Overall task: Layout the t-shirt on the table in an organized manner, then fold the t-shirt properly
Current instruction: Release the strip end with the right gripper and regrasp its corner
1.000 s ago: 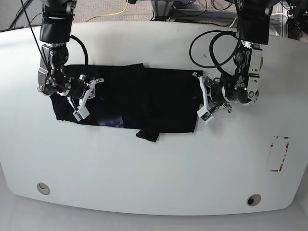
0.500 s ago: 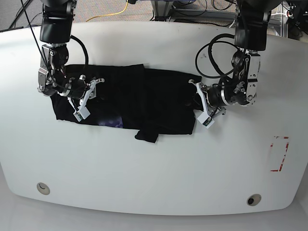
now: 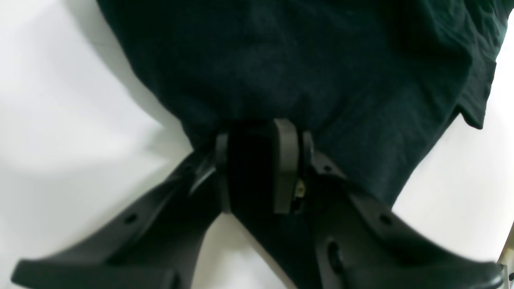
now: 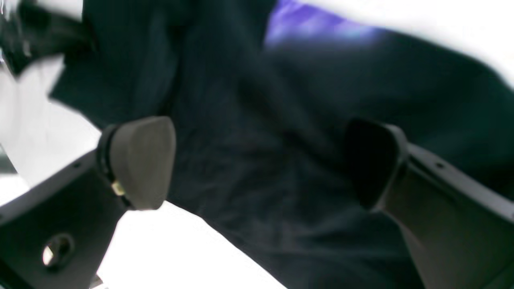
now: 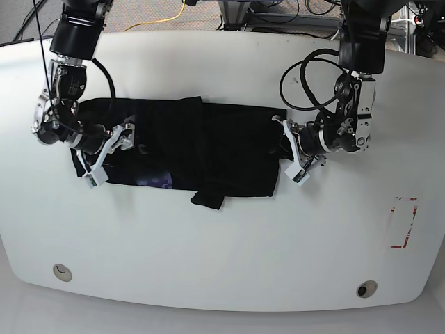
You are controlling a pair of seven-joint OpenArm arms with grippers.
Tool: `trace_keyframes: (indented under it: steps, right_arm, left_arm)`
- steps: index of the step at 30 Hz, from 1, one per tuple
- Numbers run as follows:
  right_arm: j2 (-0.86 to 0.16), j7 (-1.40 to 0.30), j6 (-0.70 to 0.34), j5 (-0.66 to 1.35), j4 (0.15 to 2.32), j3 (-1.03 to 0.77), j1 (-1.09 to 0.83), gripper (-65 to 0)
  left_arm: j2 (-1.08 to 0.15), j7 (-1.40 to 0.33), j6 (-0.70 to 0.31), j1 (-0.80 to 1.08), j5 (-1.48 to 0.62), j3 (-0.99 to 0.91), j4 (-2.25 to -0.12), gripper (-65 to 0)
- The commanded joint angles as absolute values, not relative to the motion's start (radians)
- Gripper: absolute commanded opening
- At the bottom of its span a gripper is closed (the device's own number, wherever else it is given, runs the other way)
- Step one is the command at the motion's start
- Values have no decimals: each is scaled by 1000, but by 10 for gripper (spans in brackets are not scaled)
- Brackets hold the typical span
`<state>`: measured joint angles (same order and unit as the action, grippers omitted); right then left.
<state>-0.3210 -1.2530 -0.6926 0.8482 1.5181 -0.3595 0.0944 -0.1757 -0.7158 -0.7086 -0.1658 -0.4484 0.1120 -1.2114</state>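
Observation:
The black t-shirt (image 5: 201, 142) lies bunched in a rough band across the middle of the white table (image 5: 222, 264), with a fold sticking out at its front edge. A purple print (image 5: 156, 181) shows near the front left. My left gripper (image 5: 288, 148) is at the shirt's right edge. In the left wrist view the left gripper (image 3: 257, 132) is shut on a pinch of the t-shirt (image 3: 321, 60). My right gripper (image 5: 111, 154) is over the shirt's left end. In the right wrist view the right gripper (image 4: 257, 160) is open, its pads (image 4: 140, 160) wide apart over the t-shirt (image 4: 261, 120).
A red-outlined rectangle mark (image 5: 403, 223) is at the table's right. Two round metal fittings (image 5: 62, 272) (image 5: 366, 289) sit near the front edge. Looped black cables (image 5: 306, 69) hang by the left arm, and cables and equipment lie behind the table.
My right gripper has opened and moved left, letting go of the cloth. The left gripper has barely moved, still shut on the shirt's right edge, and the whole shirt has slid slightly left.

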Motion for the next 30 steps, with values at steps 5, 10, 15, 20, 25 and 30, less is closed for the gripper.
trace_keyframes:
  steps: [5,10,15,20,25,30]
  right_arm:
    - [-340,-1290,-698,981,1546,-532,114,0]
    - [-375,-1293,-698,984,1511,-608,114,0]
    - [-426,-1285,-698,984,1382,-648,125,0]
    - [-486,-1244,-698,983,1216,-671,143,0]
    - [-545,-1187,-698,983,1109,-665,143,0]
    - [-579,-1150,-698,981,1047,-664,145,0]
  left_arm:
    - [-214,-769,-698,-170,-406,114,-1211,-525]
    - [-214,-769,-698,-170,-406,114,-1211,-525]
    - [-214,-769,-698,-170,-406,114,-1211,-525]
    - [-214,-769,-698,-170,-406,114,-1211,-525]
    - [-214,-769,-698,-170,-406,116,-1211,-525]
    - [-216,-769,-698,-168,-406,116,-1211,-525]
